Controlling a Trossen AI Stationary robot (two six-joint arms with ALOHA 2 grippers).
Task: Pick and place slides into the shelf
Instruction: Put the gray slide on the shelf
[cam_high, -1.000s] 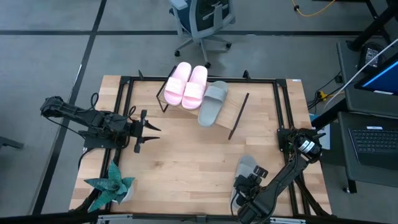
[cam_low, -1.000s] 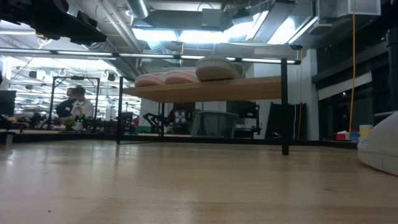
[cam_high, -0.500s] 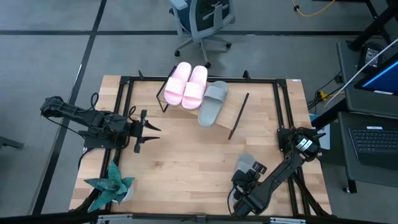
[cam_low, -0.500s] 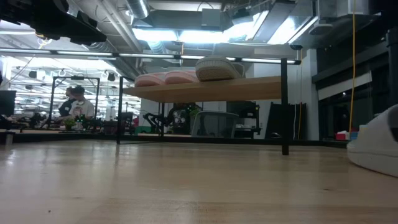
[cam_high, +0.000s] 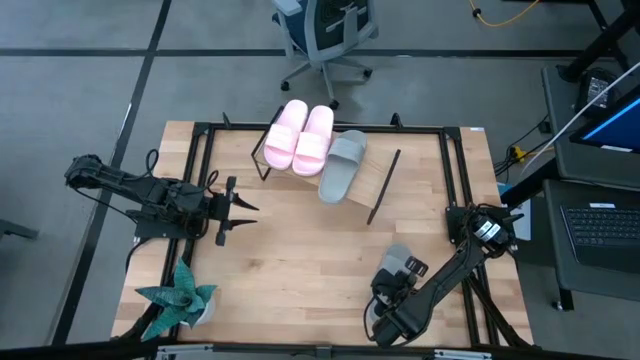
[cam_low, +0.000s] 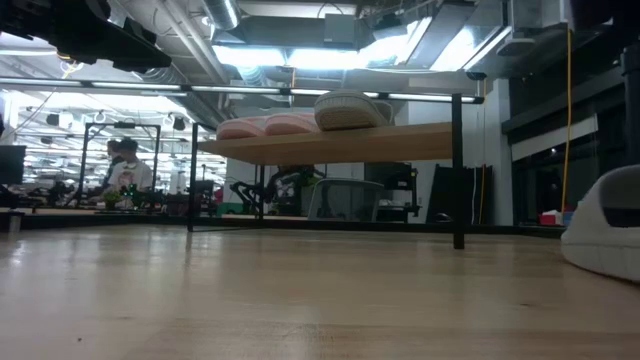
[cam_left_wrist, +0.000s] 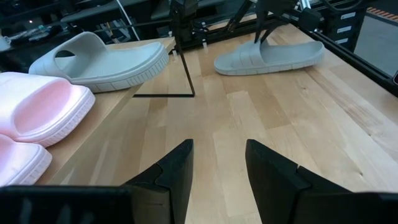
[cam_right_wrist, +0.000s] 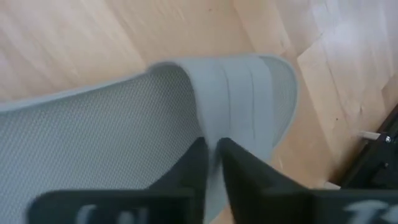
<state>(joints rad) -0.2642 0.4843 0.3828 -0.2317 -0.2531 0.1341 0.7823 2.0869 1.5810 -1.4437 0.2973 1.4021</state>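
The shelf (cam_low: 400, 143) stands at the table's far middle. On its board lie two pale pink slides (cam_high: 300, 137) and one grey-green slide (cam_high: 340, 165). A second grey-green slide (cam_high: 396, 262) lies on the table near the near right corner, its sole on the wood (cam_low: 605, 235). My right gripper (cam_high: 390, 290) points steeply down over it and is shut on its strap. At the table's left side my left gripper (cam_high: 240, 208) hovers open with nothing between its fingers (cam_left_wrist: 217, 168). My right gripper pinches the edge of the slide's wide strap (cam_right_wrist: 214, 127) between its two fingers. One finger (cam_right_wrist: 196, 165) stands on the footbed side and the other (cam_right_wrist: 242, 168) on the strap's outer face. The fingers come slanting down from above. The slide's sole rests on the table.
A teal artificial plant (cam_high: 180, 298) sits at the near left corner. A black metal frame (cam_high: 200, 180) runs round the tabletop. An office chair (cam_high: 325, 35) stands beyond the far edge. Bare wood (cam_high: 300, 250) lies between the two grippers.
My right gripper has shifted a little toward the table's far side over the grey-green slide. In the low view the slide's visible end has moved slightly left and stands a bit higher than before.
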